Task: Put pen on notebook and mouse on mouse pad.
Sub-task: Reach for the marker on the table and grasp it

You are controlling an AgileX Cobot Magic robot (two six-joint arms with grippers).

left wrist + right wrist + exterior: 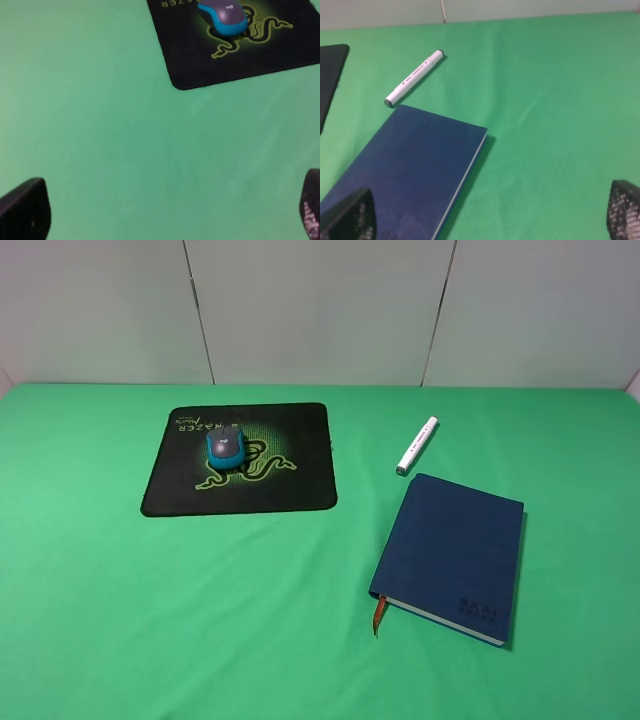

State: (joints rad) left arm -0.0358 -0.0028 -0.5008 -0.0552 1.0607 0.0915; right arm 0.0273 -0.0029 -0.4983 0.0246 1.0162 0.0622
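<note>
On the green tablecloth (200, 630), the notebook (450, 555) lies closed, its orange ribbon (378, 615) poking out of the near edge. The pen (417, 445) lies just beyond the notebook's far corner, apart from it and not on the cover. Well to the left of the notebook and a little farther back sits the mouse pad (290, 490), with the mouse (226, 447) on its green logo. The right gripper (486, 215) is held high, short of the notebook, with its fingers (625, 210) spread wide and empty; neither tip is above the cover. The left gripper (167, 212), also spread wide and holding nothing, is over bare cloth beyond the pad's corner, on the side away from the notebook.
</note>
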